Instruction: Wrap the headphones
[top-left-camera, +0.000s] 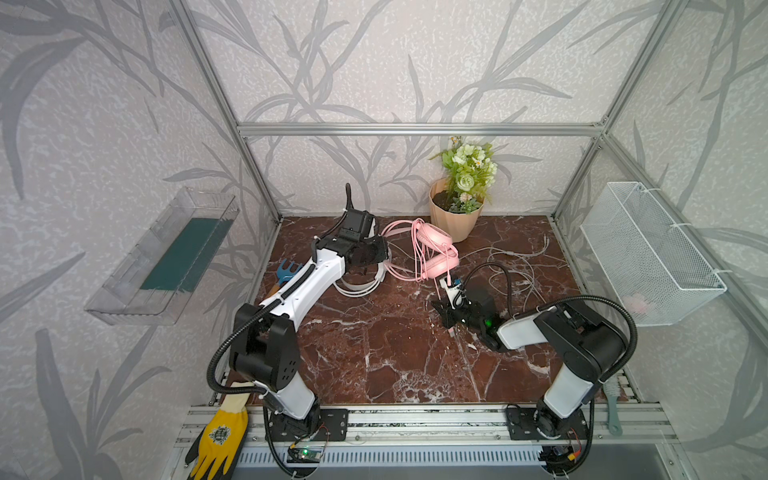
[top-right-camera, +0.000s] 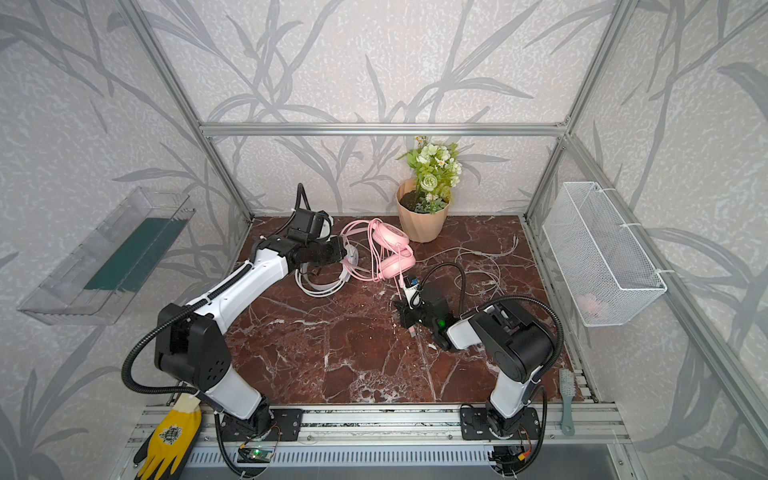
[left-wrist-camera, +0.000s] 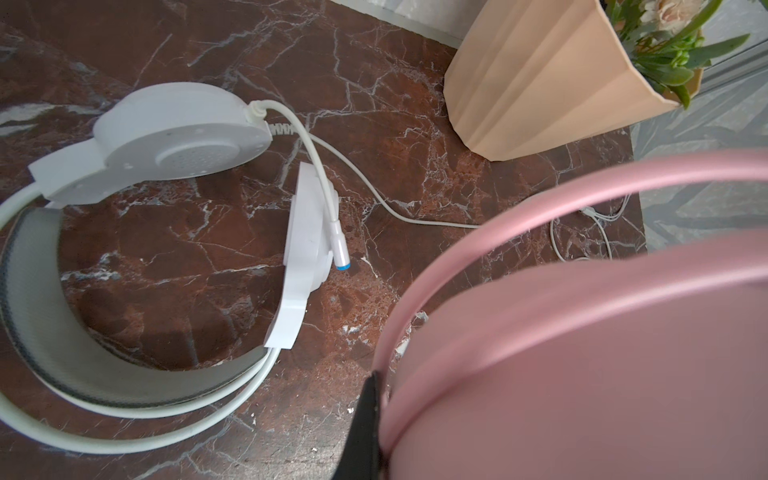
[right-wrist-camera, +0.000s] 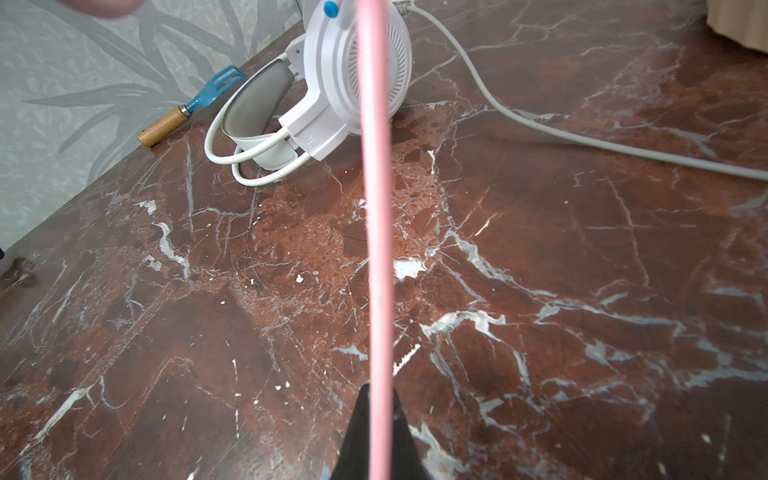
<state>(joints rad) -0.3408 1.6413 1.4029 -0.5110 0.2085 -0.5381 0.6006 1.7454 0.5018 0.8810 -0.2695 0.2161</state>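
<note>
The pink headphones (top-left-camera: 438, 249) hang in the air over the back middle of the marble table (top-left-camera: 395, 357), with their pink cable (top-left-camera: 419, 257) looped over the earcups. My left gripper (top-left-camera: 376, 255) is shut on their headband (left-wrist-camera: 478, 224), which fills the left wrist view beside one black finger (left-wrist-camera: 365, 419). My right gripper (top-left-camera: 448, 309) is shut on the pink cable (right-wrist-camera: 376, 208), which runs taut from its jaws, and the plug end hangs just below them. The white headphones (top-left-camera: 359, 286) lie under the left arm. Their white cable (top-left-camera: 511, 266) sprawls to the right.
A beige flower pot (top-left-camera: 455, 216) stands at the back behind the pink headphones. A blue hand rake (top-left-camera: 286, 272) lies by the left wall. A yellow glove (top-left-camera: 220, 436) and a brush (top-left-camera: 613, 411) rest at the front rail. A wire basket (top-left-camera: 648, 253) hangs on the right wall and a clear tray (top-left-camera: 166, 257) on the left.
</note>
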